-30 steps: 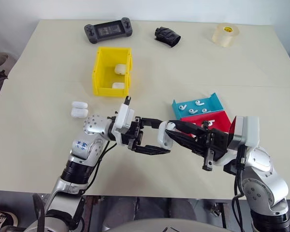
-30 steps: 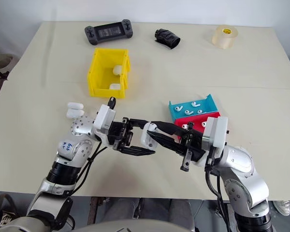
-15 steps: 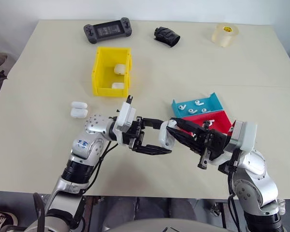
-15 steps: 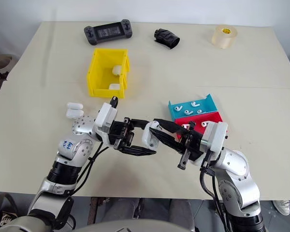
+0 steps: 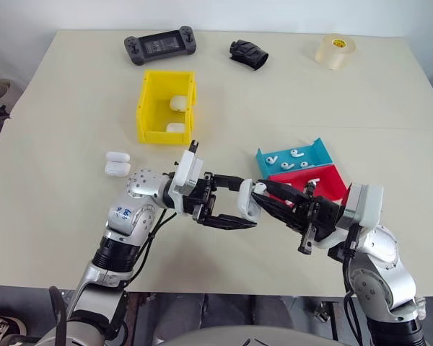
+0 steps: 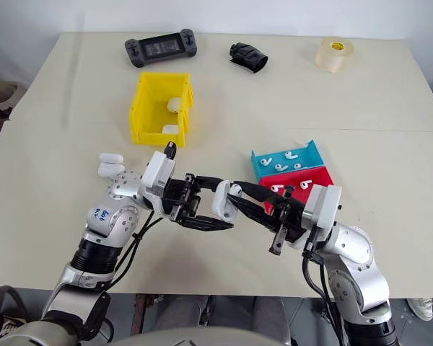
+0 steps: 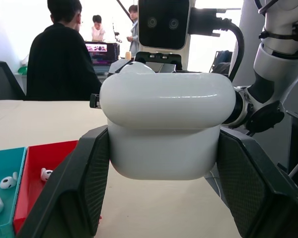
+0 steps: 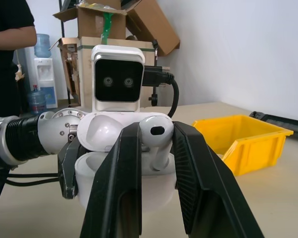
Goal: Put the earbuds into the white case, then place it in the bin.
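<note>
The white case [image 7: 164, 131], clamped in the left gripper [image 5: 234, 204], shows no legible marking

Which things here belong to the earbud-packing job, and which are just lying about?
Job: case in the left gripper; earbud in the right gripper; bin; spare earbuds; blue tray; red tray; spare cases.

Lying about: controller; black object; tape.
</note>
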`<state>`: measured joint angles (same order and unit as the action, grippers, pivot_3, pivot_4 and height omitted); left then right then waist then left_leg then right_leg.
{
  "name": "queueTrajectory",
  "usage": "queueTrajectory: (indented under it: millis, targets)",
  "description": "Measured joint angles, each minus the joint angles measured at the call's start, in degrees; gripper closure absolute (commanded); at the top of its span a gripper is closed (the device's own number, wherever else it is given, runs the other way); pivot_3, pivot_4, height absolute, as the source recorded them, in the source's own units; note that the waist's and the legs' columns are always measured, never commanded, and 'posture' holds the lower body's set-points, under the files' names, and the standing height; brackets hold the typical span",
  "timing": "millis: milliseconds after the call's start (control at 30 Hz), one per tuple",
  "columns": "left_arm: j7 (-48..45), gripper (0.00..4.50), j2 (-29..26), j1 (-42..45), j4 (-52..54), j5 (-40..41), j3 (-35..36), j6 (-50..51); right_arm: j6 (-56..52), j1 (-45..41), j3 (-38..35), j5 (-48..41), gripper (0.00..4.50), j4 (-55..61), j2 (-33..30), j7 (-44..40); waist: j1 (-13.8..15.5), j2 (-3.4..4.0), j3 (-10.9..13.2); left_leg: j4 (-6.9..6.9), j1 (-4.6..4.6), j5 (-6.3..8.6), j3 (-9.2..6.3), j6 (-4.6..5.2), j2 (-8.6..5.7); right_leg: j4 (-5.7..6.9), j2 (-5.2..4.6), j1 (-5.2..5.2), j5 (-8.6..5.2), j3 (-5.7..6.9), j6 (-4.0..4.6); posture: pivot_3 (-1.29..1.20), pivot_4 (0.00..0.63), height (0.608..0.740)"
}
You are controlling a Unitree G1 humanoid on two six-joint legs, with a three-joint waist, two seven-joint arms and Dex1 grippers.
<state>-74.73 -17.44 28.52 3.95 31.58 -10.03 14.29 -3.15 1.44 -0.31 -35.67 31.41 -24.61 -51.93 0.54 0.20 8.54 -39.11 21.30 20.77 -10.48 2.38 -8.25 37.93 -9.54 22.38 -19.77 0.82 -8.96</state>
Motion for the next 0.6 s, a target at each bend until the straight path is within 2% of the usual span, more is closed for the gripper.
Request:
queueTrajectory:
  millis: [367,600]
  targets:
    - [-0.4,1.69,0.4,0.0,-0.3,-0.4,-0.2,0.0,0.8,-0.1,0.0,-0.8,3.98,-1.2,-2.6,-1.5,-0.2,0.00,0.0,0.00,0.00,0.00,0.00,0.00,0.00,-0.01,0.00,-0.01,0.00,0.00,0.00,0.00,0.150,0.740]
    - [-0.3,1.69,0.3,0.0,-0.6,-1.2,0.2,-0.8,-1.9,-3.2,0.1,-1.7,3.98,-2.4,-3.1,-1.5,-0.5,0.00,0.0,-0.01,0.00,0.00,0.00,0.00,0.02,0.01,0.00,-0.01,0.00,0.00,0.00,0.00,0.150,0.740]
